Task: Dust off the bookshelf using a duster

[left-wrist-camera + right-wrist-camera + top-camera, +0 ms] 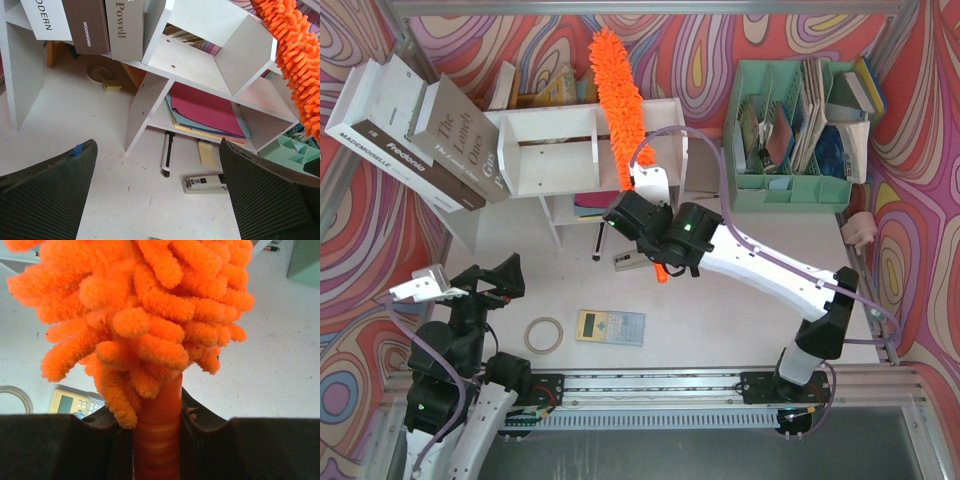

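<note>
Top external view: left jaws released, spread wide above the worktop [720,320], with the bookshelf [550,150] well ahead of them. Right jaws are clenched on the handle of the duster [617,95], whose fluffy head extends beyond them over the bookshelf's top.

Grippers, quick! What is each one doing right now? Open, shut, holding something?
Left gripper: open, holding nothing.
Right gripper: closed on the handle of the duster.
</note>
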### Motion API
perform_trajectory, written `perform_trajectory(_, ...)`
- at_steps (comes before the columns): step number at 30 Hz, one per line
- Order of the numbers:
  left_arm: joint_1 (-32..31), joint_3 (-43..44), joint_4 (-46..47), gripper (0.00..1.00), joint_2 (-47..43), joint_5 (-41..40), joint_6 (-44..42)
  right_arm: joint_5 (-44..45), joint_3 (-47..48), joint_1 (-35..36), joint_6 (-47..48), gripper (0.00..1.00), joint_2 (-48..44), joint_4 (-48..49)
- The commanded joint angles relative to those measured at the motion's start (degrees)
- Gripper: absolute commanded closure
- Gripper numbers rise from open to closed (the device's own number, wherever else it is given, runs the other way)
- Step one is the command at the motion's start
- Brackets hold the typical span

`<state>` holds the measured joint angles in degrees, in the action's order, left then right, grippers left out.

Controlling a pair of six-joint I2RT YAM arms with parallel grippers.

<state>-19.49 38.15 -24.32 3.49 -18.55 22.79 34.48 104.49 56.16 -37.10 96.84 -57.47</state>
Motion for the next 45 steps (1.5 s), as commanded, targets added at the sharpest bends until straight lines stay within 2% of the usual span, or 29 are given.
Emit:
perform_trajectory(1,0.2,-0.3,0.1,0.02,0.7,-0.5,0.4,6.6,-1.9,0.0,-3.3,1.0,-3.4,-2.2)
perform_trajectory(13,0.2,-0.1,0.0,0.02,3.0,-0.1,0.2,9.6,-9.4,-2.1,-6.1,1.0,-11.6,-4.0)
perform_trajectory(23,0.2,-0.2,-0.1,0.02,1.0,-0.8,0.4,0.3,-4.8,-1.2,-1.5,1.0,-6.9,3.3)
perform_trajectory(29,0.2,-0.2,-0.3,0.02,0.3,-0.9,0.4,0.0,2.2,2.2,-0.1,1.0,-0.8,2.9)
perform_trajectory(33,0.2,-0.2,-0.2,0.02,0.0,-0.8,0.5,-0.8,3.0,2.6,0.2,1.0,-0.7,3.4)
perform_trajectory(45,0.3,-0.2,-0.3,0.01,0.1,-0.9,0.5,11.5,0.4,2.5,-2.1,1.0,-11.7,-4.1)
